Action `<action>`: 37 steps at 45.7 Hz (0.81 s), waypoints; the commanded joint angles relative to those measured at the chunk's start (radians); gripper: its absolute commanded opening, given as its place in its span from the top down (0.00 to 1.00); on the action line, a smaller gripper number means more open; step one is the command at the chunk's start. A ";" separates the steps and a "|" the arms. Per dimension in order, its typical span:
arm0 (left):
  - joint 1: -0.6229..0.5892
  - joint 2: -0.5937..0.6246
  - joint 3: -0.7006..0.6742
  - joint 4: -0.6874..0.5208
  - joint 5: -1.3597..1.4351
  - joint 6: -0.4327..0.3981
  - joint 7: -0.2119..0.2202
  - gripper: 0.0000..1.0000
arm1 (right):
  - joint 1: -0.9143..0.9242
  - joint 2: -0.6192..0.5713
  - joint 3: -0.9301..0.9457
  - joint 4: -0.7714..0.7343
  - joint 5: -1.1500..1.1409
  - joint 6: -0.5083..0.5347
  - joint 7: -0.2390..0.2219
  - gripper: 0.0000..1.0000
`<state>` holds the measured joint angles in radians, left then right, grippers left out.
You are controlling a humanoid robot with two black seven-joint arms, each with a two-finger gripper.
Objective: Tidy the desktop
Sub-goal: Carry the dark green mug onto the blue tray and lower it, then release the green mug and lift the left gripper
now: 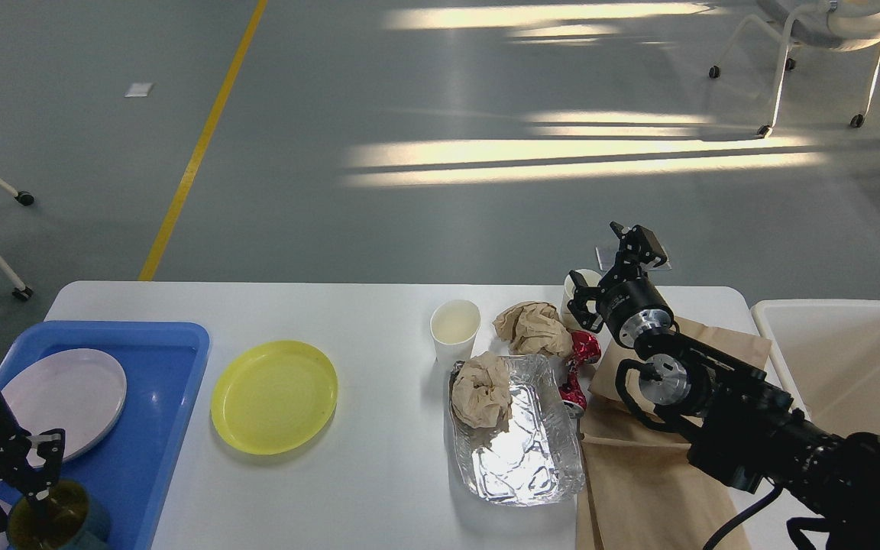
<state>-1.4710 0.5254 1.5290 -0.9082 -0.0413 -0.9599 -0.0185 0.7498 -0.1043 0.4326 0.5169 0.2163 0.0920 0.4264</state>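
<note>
Single head view, high above the near edge of the desktop point(379, 313); forward and down; floor beyond

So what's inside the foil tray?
One crumpled brown paper ball lies in the far end of the foil tray; the rest shows bare foil. Whatever is beneath the ball is covered.

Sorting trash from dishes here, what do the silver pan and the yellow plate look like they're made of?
Silver pan: likely thin aluminium foil, shiny, with crinkled walls and creased bottom. Yellow plate: probably plastic, smooth and slightly glossy, uniformly coloured.
</note>
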 commanded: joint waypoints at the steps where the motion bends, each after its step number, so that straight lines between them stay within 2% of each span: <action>1: -0.019 0.001 0.010 0.000 0.003 0.000 0.014 0.22 | 0.000 0.000 0.000 0.000 0.000 0.000 0.000 0.00; 3: -0.026 0.001 0.011 0.000 0.003 0.000 0.015 0.16 | 0.000 0.000 0.000 0.000 0.000 0.000 0.000 0.00; 6: -0.034 0.001 0.011 0.000 0.004 0.000 0.017 0.13 | -0.001 0.000 0.000 0.000 0.000 0.000 0.000 0.00; 20: -0.140 -0.027 0.016 0.061 -0.002 0.000 0.000 0.10 | -0.001 0.000 0.000 0.000 0.000 0.000 0.000 0.00; 31: -0.308 -0.172 0.016 0.061 -0.005 0.000 0.003 0.10 | 0.000 0.000 0.000 0.000 0.000 0.000 0.000 0.00; 37: -0.318 -0.277 0.005 0.061 -0.011 0.000 0.002 0.10 | -0.001 0.000 0.000 0.000 0.000 0.000 0.000 0.00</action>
<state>-1.7784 0.3369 1.5439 -0.8463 -0.0470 -0.9599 -0.0163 0.7495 -0.1043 0.4326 0.5169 0.2163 0.0920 0.4264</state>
